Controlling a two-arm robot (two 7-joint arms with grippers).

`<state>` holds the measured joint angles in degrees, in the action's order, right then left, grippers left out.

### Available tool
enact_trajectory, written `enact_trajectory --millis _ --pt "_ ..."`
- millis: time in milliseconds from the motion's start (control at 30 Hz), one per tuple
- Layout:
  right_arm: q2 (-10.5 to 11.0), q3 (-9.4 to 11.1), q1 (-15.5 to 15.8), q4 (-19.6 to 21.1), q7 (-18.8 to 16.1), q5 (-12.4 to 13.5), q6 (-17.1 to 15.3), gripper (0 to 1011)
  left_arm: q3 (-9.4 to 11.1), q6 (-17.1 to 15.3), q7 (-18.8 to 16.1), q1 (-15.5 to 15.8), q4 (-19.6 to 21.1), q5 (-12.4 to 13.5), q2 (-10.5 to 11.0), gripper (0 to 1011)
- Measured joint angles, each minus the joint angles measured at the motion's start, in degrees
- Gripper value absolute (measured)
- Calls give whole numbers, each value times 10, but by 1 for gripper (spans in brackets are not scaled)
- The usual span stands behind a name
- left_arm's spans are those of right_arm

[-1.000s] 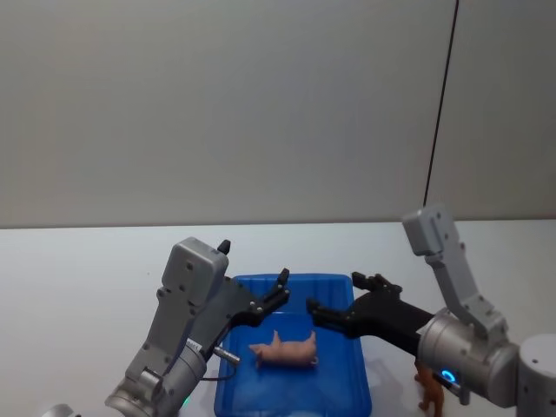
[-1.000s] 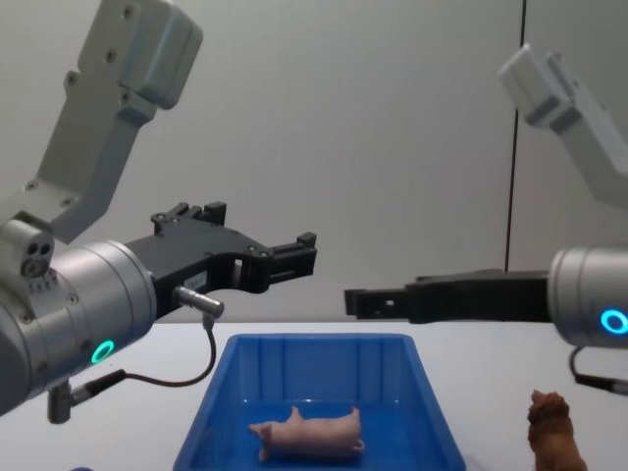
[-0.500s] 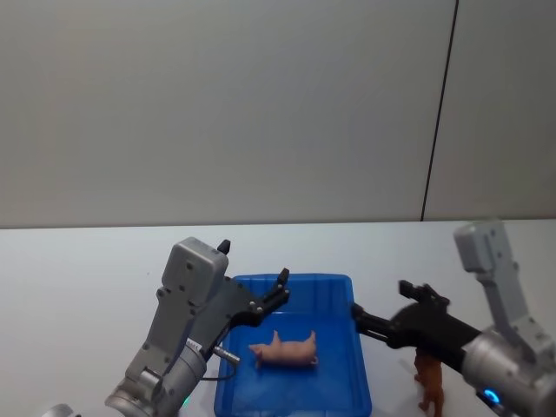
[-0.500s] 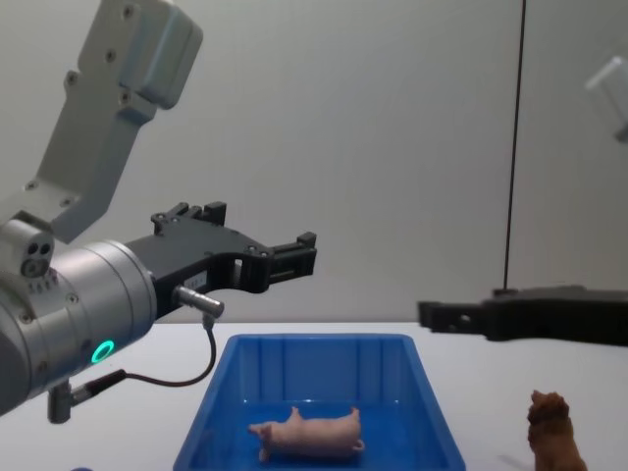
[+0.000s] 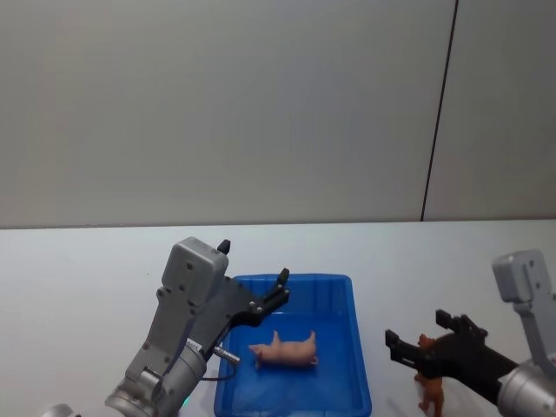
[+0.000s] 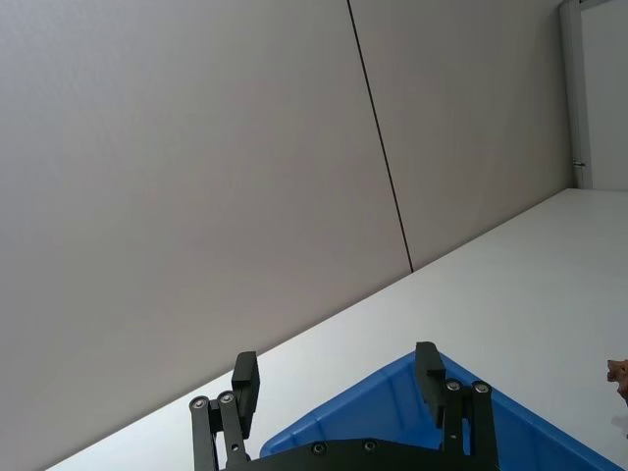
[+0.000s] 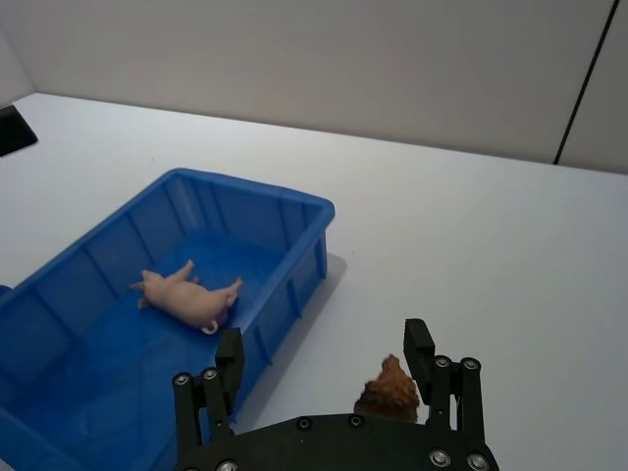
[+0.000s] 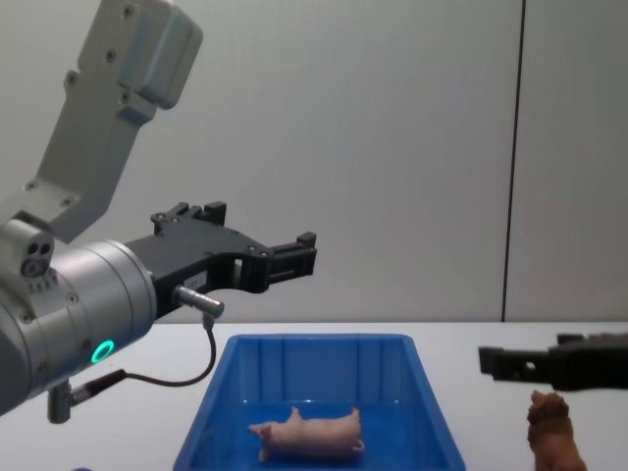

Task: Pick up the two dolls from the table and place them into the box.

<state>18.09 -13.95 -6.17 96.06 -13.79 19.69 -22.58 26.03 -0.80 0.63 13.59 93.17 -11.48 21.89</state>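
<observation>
Right wrist view: right gripper [image 7: 325, 336] spread wide, empty, shaggy reddish-brown dog figure [image 7: 388, 389] beneath.
Likely light, stiff: pinch torso. Left gripper [image 6: 336, 365] parked, open.

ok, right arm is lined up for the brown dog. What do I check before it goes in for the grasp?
1. Right gripper open: ok, fingers spread wide.
2. Brown dog centred between the fingers: not ok, it sits close to one finger in the right wrist view.
3. Fingers down at body height: not ok, in the chest view the gripper is above the dog's head.
4. Dog upright on the table, apart from the box: ok.
5. Pig in the box: ok, lying on its side.
6. Left gripper away from the dog: ok, open above the box.
</observation>
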Motion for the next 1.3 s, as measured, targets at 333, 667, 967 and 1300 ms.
enact_trajectory --millis 333,667,967,1300 --pt "8 6 12 -1 20 17 -27 1001 0 0 0 0 0 0 0 1002" --pt "4 11 1 -26 32 36 -61 996 0 0 0 0 0 0 0 1002" --pt "-6 10 -17 -50 33 44 -80 780 0 0 0 0 0 0 0 1002" --pt "-17 7 -35 -67 34 47 -88 441 0 0 0 0 0 0 0 1002"
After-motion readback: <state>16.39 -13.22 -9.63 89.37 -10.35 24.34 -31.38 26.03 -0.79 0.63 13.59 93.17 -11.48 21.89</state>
